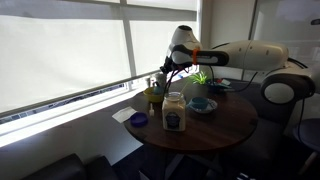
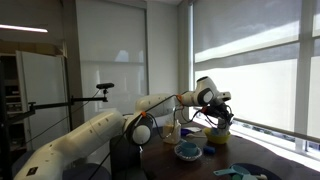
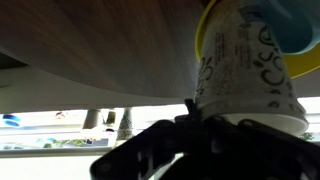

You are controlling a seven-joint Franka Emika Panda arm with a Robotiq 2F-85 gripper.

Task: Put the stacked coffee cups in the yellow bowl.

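Over at the window-side edge of the round dark wooden table [image 1: 225, 128], the black two-finger gripper [image 1: 164, 76] hangs low above the small round yellow bowl [image 1: 153, 97], with the arm stretched right across the tabletop to reach it. The stacked coffee cups [image 3: 245, 75], a pale tan paper stack with dark print, are at that same spot. The wrist view reads flipped, tabletop overhead, and shows the stack's narrow base at the yellow rim and its wide mouth toward the gripper. Whether it rests in the bowl or hovers just over it is not clear. This looks like the placing step, and nearly done by my reckoning.

One dark finger [image 3: 192, 108] lies against the side of the stack, and the jaws are pinching the stack. A top-down hold makes sense here: it keeps the stack upright so it can stand in the shallow bowl rather than tip out.

An exterior view gives what the wrist cannot, the neighbours. A clear glass jar stands toward the near edge. A blue bowl on a plate [image 1: 200, 104] sits mid-table, and a small dark-blue disc [image 1: 138, 120] lies by the rim. All are apart from the yellow bowl. From out there the cups are small but can be picked out, and it is not only the wrist view that shows cup and bowl together.
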